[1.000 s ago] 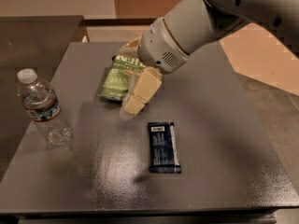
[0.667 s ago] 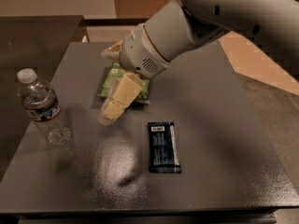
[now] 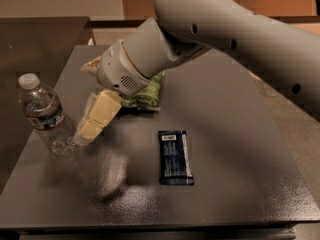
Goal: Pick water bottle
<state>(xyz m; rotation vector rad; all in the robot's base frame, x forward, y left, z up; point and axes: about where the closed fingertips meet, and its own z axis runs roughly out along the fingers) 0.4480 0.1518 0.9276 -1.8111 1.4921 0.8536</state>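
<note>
Three things sit on the table (image 3: 240,134): the water bottle (image 3: 45,115), a green snack bag (image 3: 149,90) and a dark flat packet (image 3: 175,157). We take the bottle as our landmark. It stands upright, white cap on top, near the table's left edge, w/ bare surface around its base, so it's reachable from the side.

The end effector (image 3: 83,135) hangs just right of the bottle, down by its lower half, tilted so its tip points at the base. We judge that's b/c the arm (image 3: 235,29) is lining up a sideways approach to the bottle's body. The end effector is wide open; it holds nothing we can see. Its tip looks v. close to the bottle, maybe touching; can't say which.

The bag lies further right of the bottle, partly hidden behind the wrist. The packet is right of the bottle too, toward the front edge, well apart, i.e. neither blocks the approach. Grasp not yet made, in our view.
</note>
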